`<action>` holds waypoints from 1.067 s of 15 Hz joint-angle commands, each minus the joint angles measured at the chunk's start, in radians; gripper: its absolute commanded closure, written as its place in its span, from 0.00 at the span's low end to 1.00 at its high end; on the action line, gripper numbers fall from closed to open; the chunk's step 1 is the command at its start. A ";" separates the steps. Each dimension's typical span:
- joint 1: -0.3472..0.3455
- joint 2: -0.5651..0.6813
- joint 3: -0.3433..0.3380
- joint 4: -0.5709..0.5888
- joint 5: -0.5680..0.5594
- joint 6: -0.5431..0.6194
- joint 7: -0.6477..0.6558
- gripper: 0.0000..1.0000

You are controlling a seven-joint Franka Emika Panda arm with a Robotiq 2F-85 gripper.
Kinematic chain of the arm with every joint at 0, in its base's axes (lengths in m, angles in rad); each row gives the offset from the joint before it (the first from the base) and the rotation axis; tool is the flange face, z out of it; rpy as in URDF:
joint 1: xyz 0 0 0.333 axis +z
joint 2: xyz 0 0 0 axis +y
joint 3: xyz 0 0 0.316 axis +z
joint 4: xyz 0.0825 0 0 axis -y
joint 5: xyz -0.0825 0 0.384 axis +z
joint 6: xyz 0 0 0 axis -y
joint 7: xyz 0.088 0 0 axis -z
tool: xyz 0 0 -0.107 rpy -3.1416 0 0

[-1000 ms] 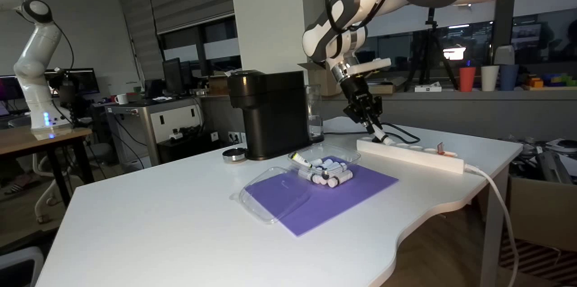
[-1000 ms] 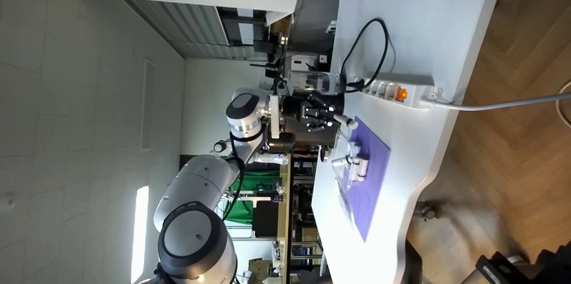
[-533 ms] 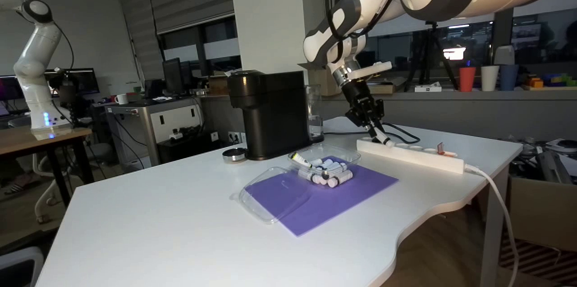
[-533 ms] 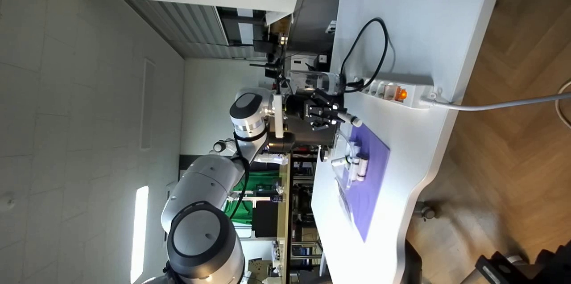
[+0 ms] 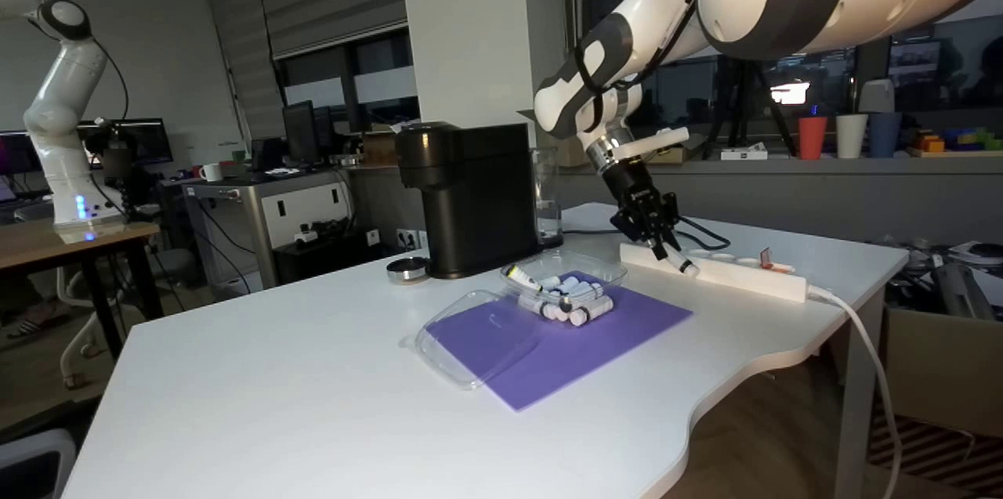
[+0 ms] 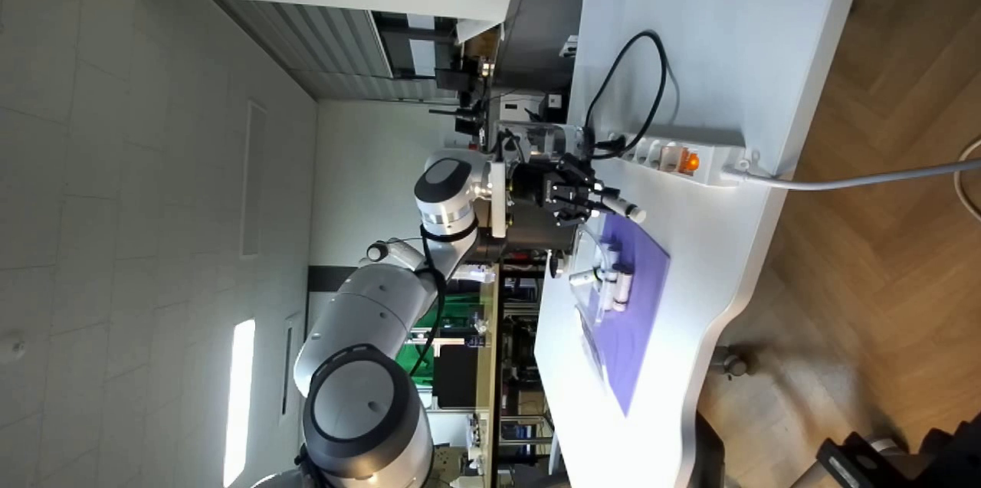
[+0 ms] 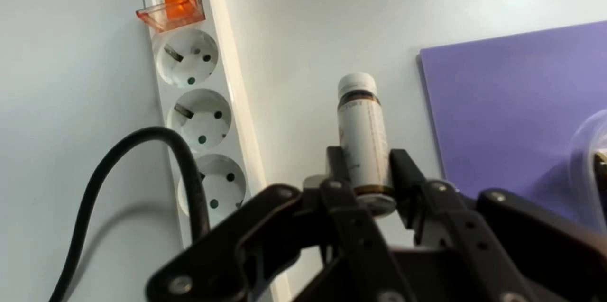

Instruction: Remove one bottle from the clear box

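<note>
My gripper is shut on a small white-labelled bottle with a white cap, its fingers on either side of the lower half. The held bottle is tilted, cap end down and outward, in both exterior views. It is over the white table between the power strip and the purple sheet; I cannot tell its exact height. The clear box stands on the purple sheet with several white bottles inside, one with a yellow mark. Only the box's edge shows in the wrist view.
A white power strip with an orange switch and black cable lies beside the held bottle. A clear lid lies partly on the purple sheet. A black appliance stands behind the box.
My gripper has moved lower and only slightly sideways, keeping the bottle near the power strip. The box, its bottles and the lid have not moved.
</note>
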 commanded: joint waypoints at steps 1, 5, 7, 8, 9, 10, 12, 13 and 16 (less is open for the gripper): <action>-0.001 0.045 -0.019 0.020 -0.011 -0.006 0.021 0.93; 0.007 0.089 -0.033 0.027 -0.019 0.008 0.023 0.93; 0.011 0.098 -0.036 0.032 -0.028 0.035 0.023 0.93; 0.012 0.100 -0.035 0.034 -0.028 0.058 0.022 0.93; 0.012 0.101 -0.032 0.034 -0.026 0.083 0.022 0.93; 0.013 0.101 -0.030 0.034 -0.024 0.110 0.020 0.93; 0.016 0.100 -0.030 0.030 -0.025 0.168 0.020 0.93; 0.017 0.099 -0.030 0.028 -0.024 0.182 0.019 0.93; 0.018 0.091 -0.025 0.021 -0.018 0.190 0.014 0.48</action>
